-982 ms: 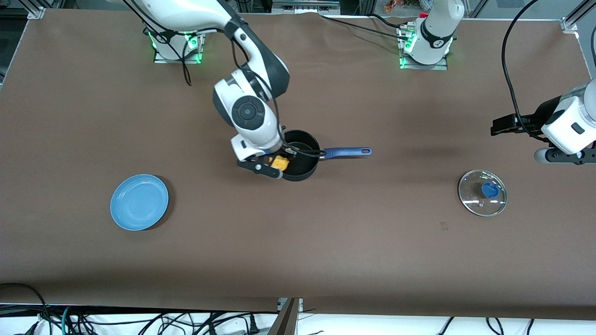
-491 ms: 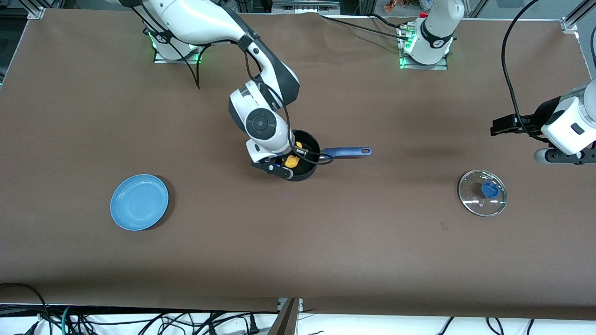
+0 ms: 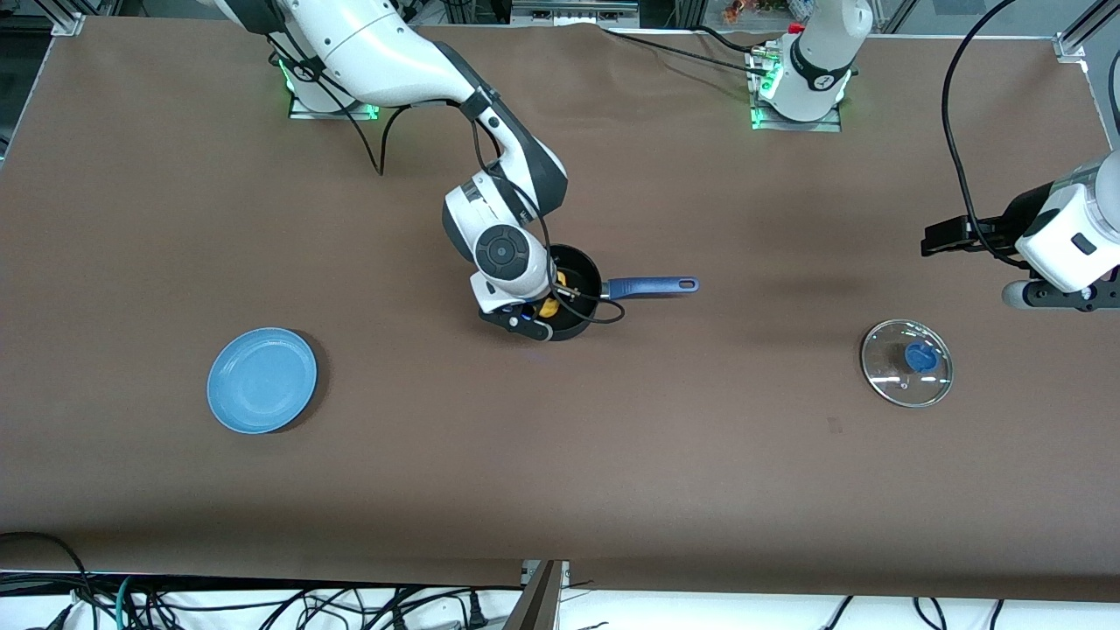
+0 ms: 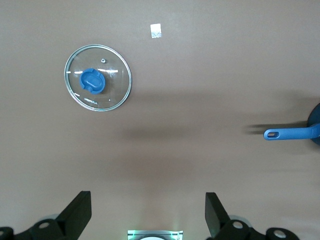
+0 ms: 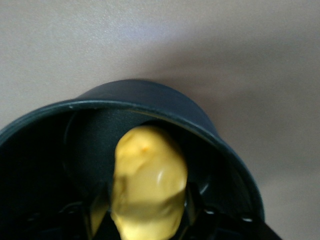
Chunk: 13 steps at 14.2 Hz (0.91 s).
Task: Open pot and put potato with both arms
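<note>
The black pot (image 3: 579, 267) with its long blue handle (image 3: 652, 284) stands open at mid table. My right gripper (image 3: 541, 312) is down in the pot's mouth, letting go of the yellow potato (image 3: 549, 306). In the right wrist view the potato (image 5: 149, 182) sits between the fingers inside the pot's black wall (image 5: 150, 97). My left gripper (image 4: 147, 215) is open and empty, up over the left arm's end of the table. The pot's handle end also shows in the left wrist view (image 4: 287, 133).
The glass lid (image 3: 906, 362) with a blue knob lies flat on the table toward the left arm's end; it also shows in the left wrist view (image 4: 98, 77). A flat blue plate (image 3: 262, 380) lies toward the right arm's end.
My right gripper has carried the potato from the pot's rim over its mouth and lowered it inside. The left arm has not moved.
</note>
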{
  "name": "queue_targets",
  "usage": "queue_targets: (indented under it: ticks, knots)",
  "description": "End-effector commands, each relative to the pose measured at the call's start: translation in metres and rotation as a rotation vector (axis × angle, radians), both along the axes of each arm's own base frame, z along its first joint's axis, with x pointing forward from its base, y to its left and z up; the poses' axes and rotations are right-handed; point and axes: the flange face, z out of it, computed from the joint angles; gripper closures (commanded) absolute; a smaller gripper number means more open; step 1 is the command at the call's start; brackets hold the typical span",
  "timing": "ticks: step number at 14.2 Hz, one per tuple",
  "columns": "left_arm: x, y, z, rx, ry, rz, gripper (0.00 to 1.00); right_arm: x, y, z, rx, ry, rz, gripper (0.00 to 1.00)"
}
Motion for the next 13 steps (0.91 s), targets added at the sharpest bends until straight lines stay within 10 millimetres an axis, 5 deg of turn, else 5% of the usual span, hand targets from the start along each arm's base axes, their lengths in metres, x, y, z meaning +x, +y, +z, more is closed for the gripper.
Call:
queue_targets:
  ticks: [1, 4, 8, 13]
  knots:
    - [0.003, -0.001, 0.006, 0.018, -0.004, 0.004, 0.00, 0.005, 0.009, 0.033, 0.032, -0.026, -0.017, 0.00]
    - [0.003, -0.001, 0.006, 0.018, -0.004, 0.004, 0.00, 0.029, -0.019, 0.118, 0.054, -0.104, -0.040, 0.00]
    - [0.003, -0.001, 0.006, 0.017, -0.004, 0.003, 0.00, 0.068, -0.110, 0.205, -0.042, -0.185, -0.048, 0.00]
    - [0.003, -0.001, 0.006, 0.017, -0.004, 0.003, 0.00, 0.072, -0.225, 0.293, -0.119, -0.143, 0.117, 0.00]
